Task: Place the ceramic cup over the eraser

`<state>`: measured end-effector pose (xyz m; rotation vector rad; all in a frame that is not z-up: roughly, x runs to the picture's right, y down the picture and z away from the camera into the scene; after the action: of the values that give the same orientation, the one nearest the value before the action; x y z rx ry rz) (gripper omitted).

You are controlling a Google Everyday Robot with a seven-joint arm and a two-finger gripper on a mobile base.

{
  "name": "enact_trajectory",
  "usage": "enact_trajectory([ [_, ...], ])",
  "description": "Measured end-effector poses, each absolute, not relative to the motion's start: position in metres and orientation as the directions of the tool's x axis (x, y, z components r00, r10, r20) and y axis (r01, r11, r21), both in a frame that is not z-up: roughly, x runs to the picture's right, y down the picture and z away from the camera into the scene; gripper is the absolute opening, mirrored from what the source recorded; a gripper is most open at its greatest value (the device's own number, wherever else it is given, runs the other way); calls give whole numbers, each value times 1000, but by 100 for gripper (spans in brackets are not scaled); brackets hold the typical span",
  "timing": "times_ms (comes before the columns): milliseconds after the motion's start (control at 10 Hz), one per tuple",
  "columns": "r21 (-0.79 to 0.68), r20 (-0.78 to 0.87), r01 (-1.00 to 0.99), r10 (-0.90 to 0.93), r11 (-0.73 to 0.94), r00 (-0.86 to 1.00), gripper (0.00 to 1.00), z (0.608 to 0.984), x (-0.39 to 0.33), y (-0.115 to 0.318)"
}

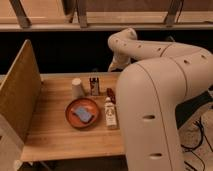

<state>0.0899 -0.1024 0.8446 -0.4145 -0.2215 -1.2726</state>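
Note:
The ceramic cup (77, 88), small, off-white and tapered, stands mouth down on the wooden table (55, 135) near its far edge. The eraser (94, 86), a slim dark block with a pale patch, stands upright just right of the cup, a small gap between them. My gripper (116, 66) is at the end of the white arm, above the far table edge. It is to the right of the eraser and higher than it, touching neither object. The arm's large body fills the right side of the view.
An orange-red bowl (82, 113) holding a blue-grey pad (83, 114) sits in front of the cup. A white bottle is right of the bowl. A tall wooden panel (20, 95) walls the table's left side.

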Motion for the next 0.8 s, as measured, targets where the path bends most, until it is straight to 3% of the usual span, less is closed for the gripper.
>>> enact_trajectory([
  [400, -78, 327, 992, -937, 100, 120, 80, 837, 26, -157],
  [800, 55, 365, 997, -928, -55, -71, 80, 840, -48, -147],
])
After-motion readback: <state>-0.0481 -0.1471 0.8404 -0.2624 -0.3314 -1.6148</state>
